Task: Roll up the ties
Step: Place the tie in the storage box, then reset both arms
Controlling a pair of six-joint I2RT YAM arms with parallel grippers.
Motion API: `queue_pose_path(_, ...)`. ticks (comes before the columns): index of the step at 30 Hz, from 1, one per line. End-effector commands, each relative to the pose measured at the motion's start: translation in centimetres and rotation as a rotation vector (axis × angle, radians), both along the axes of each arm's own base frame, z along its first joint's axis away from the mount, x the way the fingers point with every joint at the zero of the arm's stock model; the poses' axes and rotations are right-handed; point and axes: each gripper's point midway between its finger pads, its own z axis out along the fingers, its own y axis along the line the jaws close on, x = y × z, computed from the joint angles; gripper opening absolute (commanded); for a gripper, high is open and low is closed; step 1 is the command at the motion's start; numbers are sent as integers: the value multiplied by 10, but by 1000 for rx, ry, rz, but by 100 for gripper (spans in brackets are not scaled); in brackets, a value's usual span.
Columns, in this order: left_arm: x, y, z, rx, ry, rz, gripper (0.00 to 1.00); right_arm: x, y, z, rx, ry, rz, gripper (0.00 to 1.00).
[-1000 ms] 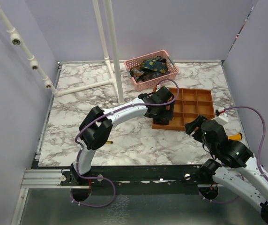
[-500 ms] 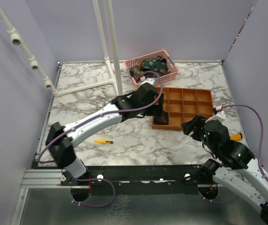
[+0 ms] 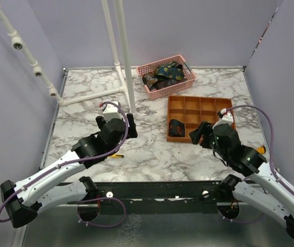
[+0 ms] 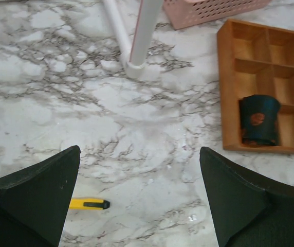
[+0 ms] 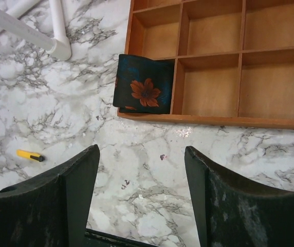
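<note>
One rolled tie [image 3: 176,127], dark with an orange flower, lies in the near left compartment of the orange tray [image 3: 224,109]. It also shows in the left wrist view [image 4: 259,119] and the right wrist view [image 5: 144,91]. Several unrolled patterned ties [image 3: 163,75] lie heaped in the pink basket [image 3: 187,82]. My left gripper [image 3: 131,125] is open and empty over bare marble, left of the tray [image 4: 224,92]. My right gripper [image 3: 200,133] is open and empty over the tray's near edge [image 5: 214,121], right of the roll.
A white pipe frame [image 3: 126,62] stands at the back left; its post foot shows in both wrist views [image 4: 136,67] [image 5: 60,49]. A yellow cutter [image 3: 117,155] lies on the marble near the left arm. An orange tool handle [image 3: 260,150] lies at the right edge.
My left arm pulled back from the tray towards the left and near side, leaving the rolled tie in the compartment. My right gripper moved a little forward and left towards the tray.
</note>
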Motion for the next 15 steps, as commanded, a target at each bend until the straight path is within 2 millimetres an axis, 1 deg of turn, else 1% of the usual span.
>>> queue_pose_path(1,0,33,-25,61,2,142,99,15,-12,5,-23,-88,-76,72)
queue_pose_path(4,-1,40,-39,41,14,196,99,18,-21,-5,-54,-96,-115,72)
queue_pose_path(6,-1,41,-38,45,9,203,99,18,-23,-12,-62,-94,-121,72)
queue_pose_path(9,0,46,-37,60,-6,222,99,18,-17,-14,-54,-104,-90,72)
queue_pose_path(11,0,45,-38,58,-1,215,99,19,-16,-17,-56,-102,-91,71)
queue_pose_path(15,0,38,-45,59,32,203,99,19,-22,-23,-70,-74,-129,72)
